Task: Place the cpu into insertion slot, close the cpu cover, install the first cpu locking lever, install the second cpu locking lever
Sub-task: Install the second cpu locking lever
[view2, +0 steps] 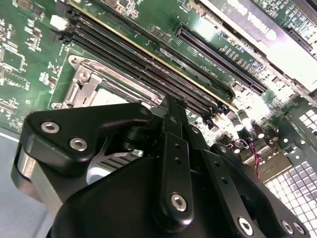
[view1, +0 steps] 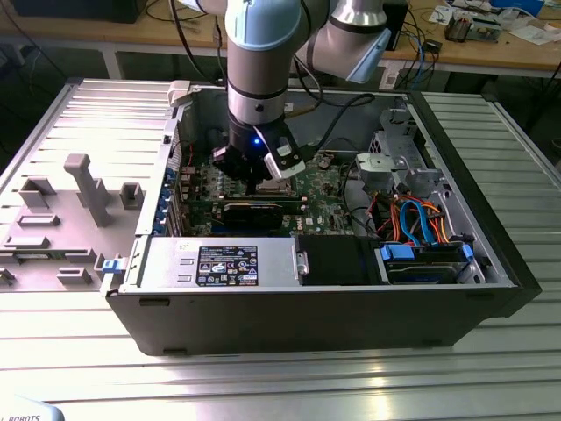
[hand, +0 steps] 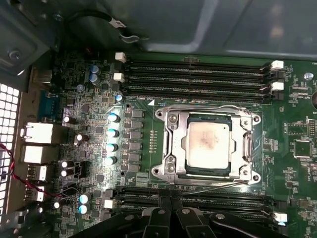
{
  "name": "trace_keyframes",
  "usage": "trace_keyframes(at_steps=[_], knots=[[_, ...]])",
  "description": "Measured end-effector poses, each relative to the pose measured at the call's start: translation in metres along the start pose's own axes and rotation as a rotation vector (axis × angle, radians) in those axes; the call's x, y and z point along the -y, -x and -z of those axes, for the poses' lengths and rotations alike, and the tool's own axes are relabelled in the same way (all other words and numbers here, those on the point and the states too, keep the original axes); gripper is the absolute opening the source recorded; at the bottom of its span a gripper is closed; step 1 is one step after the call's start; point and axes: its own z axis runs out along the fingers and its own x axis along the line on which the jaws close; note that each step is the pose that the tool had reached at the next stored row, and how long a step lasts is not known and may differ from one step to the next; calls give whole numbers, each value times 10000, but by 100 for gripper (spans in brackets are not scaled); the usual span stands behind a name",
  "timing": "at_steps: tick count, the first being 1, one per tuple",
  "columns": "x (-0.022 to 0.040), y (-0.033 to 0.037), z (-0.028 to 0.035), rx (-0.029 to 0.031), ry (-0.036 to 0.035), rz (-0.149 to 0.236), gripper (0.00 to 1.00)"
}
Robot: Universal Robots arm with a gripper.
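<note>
Your arm reaches down into the open case (view1: 491, 254), and the jaws (hand: 171, 213) hang low over the board (hand: 292, 109), just beside the memory slots (hand: 198, 202) that run along one edge of the socket. In both wrist views the two fingers (view2: 173, 124) meet at their tips — the jaws are closed and hold nothing. The cpu (hand: 208, 145) lies apart from them, seated flat in the slot (hand: 208, 171), its grey top showing a pale smear. The cover (hand: 174, 144) lies down around it, framing the chip through its window. A thin wire lever (hand: 208, 105) runs along the far edge of the socket and another (hand: 218, 184) along the near edge — whether either is latched, you cannot tell from here.
</note>
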Motion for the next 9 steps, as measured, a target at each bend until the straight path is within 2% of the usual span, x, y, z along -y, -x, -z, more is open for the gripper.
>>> trace_keyframes(at_steps=[3,9], knots=[[4,-5,-35,-12,17,-1,11],[9,-24,-97,-28,97,16,11]])
